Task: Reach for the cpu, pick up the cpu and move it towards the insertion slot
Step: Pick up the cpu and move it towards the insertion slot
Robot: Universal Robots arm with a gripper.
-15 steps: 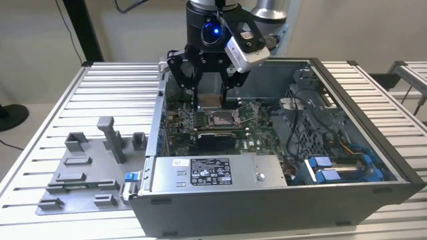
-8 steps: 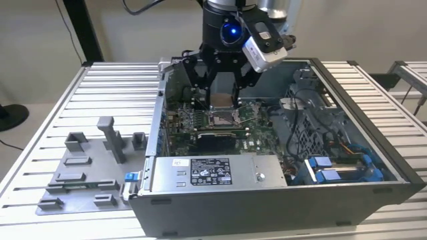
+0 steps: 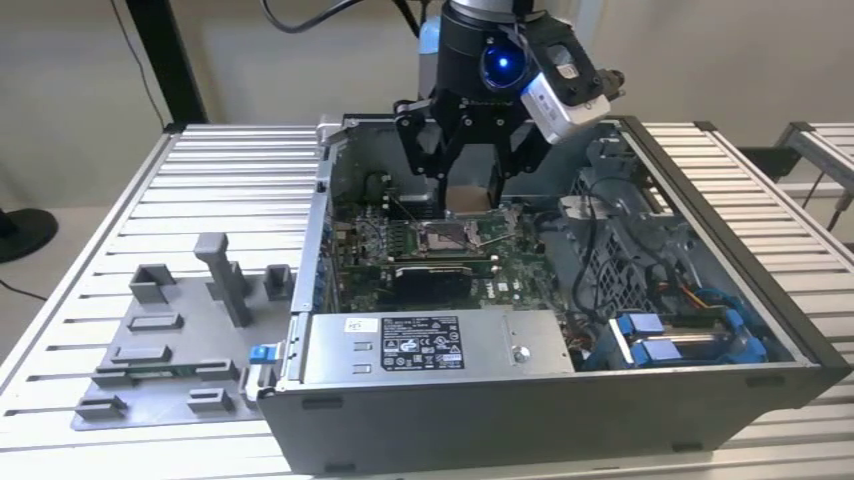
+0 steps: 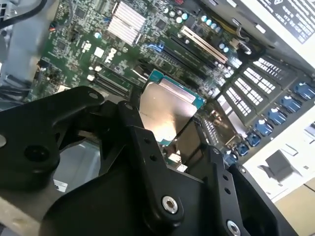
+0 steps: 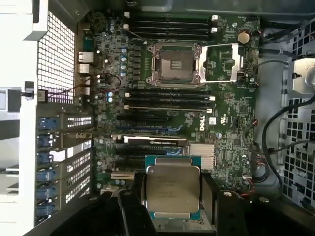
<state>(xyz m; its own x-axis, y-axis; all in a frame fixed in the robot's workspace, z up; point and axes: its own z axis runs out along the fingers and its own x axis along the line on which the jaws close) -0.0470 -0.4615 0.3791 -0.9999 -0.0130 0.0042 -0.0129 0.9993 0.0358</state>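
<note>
While our claw [image 3: 467,192] in the exterior view hangs inside the computer case [image 3: 561,410], clamped on the chip [image 3: 467,200] near the socket [image 3: 447,237], the second wrist view shows its fingers [image 4: 145,145] pinching the chip's edges, and the first wrist view shows the chip above the board [image 5: 231,123].

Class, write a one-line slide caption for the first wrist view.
The tool grips the cpu by two opposite edges, some way short of the open insertion slot.

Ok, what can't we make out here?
cpu lower part: second wrist view, behind the gripper links.
insertion slot pins: first wrist view, too small to tell.
cpu underside contacts: exterior view, too small to tell.
</note>
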